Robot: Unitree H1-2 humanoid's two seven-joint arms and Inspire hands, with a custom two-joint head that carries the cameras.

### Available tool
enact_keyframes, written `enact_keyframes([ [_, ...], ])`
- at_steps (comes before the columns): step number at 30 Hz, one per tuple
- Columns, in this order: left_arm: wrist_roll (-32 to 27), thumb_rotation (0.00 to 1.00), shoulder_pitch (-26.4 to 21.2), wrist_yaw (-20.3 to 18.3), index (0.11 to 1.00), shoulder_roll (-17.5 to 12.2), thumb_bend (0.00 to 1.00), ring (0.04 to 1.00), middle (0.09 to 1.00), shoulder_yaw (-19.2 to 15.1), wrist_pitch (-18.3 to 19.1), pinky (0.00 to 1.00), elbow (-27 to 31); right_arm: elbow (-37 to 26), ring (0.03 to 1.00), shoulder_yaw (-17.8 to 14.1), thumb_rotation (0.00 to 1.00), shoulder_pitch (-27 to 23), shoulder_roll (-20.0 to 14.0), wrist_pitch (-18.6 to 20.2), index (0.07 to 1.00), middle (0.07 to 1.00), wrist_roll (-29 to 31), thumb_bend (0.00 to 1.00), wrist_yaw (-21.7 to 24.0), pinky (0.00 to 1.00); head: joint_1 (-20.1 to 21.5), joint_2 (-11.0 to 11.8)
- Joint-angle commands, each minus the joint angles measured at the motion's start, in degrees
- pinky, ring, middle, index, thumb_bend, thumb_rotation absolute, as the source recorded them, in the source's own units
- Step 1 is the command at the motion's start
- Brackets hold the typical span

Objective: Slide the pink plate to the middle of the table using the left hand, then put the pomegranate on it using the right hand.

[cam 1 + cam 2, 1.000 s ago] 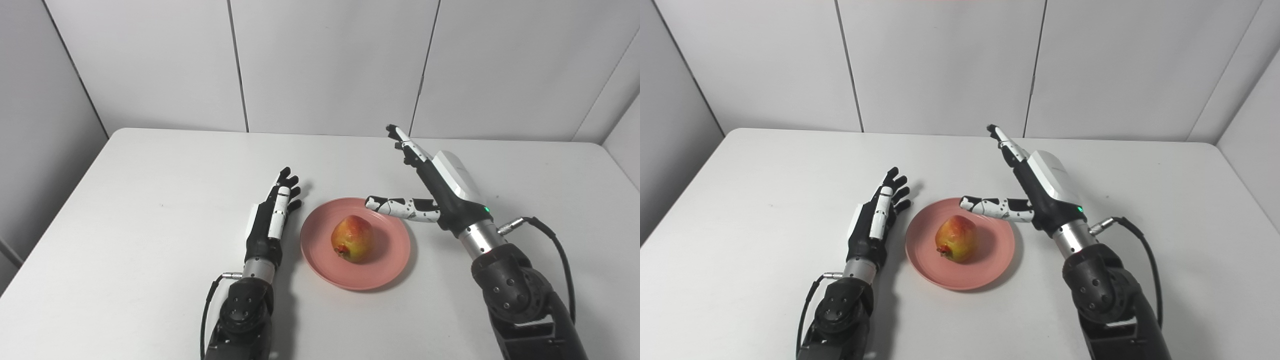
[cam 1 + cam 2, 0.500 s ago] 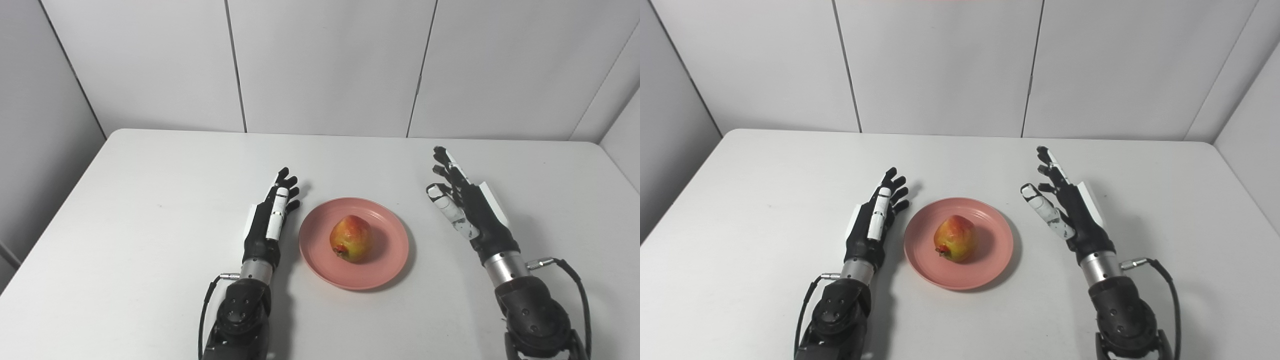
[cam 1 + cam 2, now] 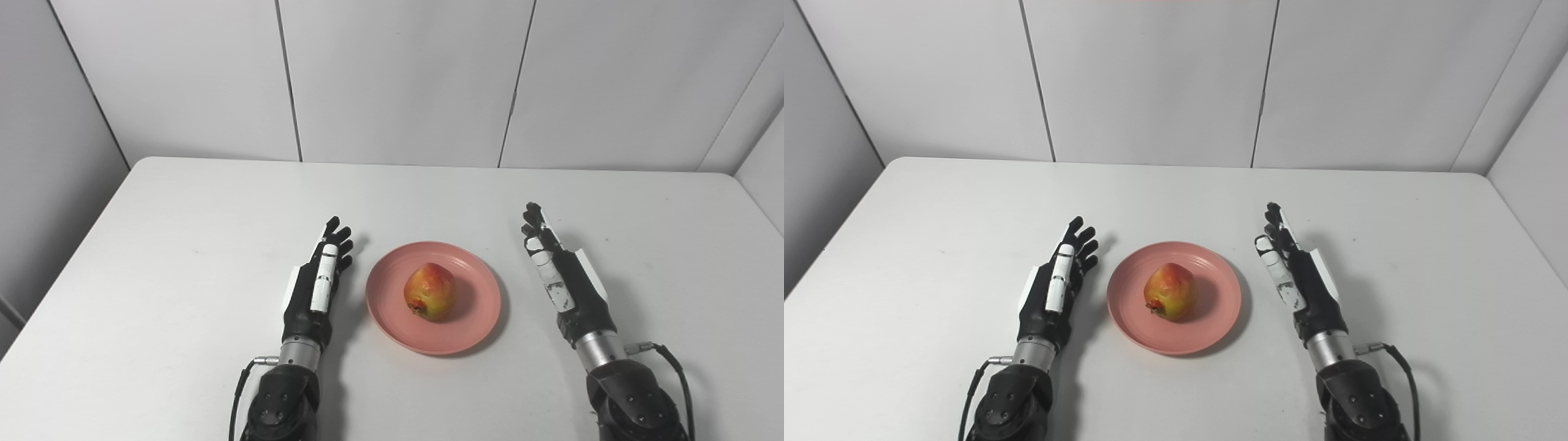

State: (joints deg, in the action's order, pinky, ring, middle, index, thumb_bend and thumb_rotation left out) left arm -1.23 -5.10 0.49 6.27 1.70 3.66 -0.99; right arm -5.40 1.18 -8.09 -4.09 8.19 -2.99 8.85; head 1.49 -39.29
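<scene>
A pink plate (image 3: 471,306) sits near the middle of the white table. A red-yellow pomegranate (image 3: 431,291) rests on it, a little left of the plate's centre. My left hand (image 3: 315,283) lies open and empty on the table just left of the plate, fingers pointing away from me, clear of the rim. My right hand (image 3: 560,275) is open and empty to the right of the plate, fingers straight and pointing away, with a gap to the rim. The same layout shows in the right eye view, with the plate (image 3: 1213,312) between both hands.
The white table (image 3: 184,208) stretches to a grey panelled wall at the back. Its left and right edges are in view. A cable (image 3: 670,367) runs from the right wrist.
My right hand has drawn back from over the plate, moved right and toward me, and lowered beside the plate. My left hand has slid a little back toward me. Plate and pomegranate have not moved.
</scene>
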Motion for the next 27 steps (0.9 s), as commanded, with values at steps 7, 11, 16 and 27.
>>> enact_keyframes([
  [7, -0.2, 1.0, -1.0, -1.3, 0.977, -1.7, 0.4, 0.958, 0.979, 0.4, -0.4, 0.95, -1.2, -0.4, 1.0, 0.2, 1.0, -0.5, 2.0, 3.4, 1.0, 1.0, 6.1, 0.47, 0.7, 1.0, 0.6, 0.6],
  [11, -0.4, 1.0, -1.1, -1.4, 0.98, -1.8, 0.4, 0.96, 0.981, 0.2, 0.2, 0.96, -1.2, 1.1, 1.0, 0.0, 1.0, -0.5, 2.3, 2.9, 1.0, 1.0, 7.8, 0.37, 0.7, 1.0, 0.6, 0.8],
  [16, -0.6, 1.0, -1.3, -2.2, 0.987, -2.4, 0.4, 0.969, 0.989, 0.1, -0.4, 0.97, -1.8, 3.7, 1.0, -0.1, 1.0, -0.5, 2.1, 1.4, 1.0, 1.0, 8.5, 0.3, 0.4, 1.0, 0.3, 1.1],
  [27, -0.6, 1.0, -1.1, -2.4, 0.981, -3.1, 0.4, 0.967, 0.984, 0.0, 0.9, 0.96, -1.1, 6.8, 0.985, 0.1, 1.0, 0.1, 2.2, -2.6, 1.0, 0.996, 7.8, 0.27, -0.5, 1.0, -0.5, 1.0],
])
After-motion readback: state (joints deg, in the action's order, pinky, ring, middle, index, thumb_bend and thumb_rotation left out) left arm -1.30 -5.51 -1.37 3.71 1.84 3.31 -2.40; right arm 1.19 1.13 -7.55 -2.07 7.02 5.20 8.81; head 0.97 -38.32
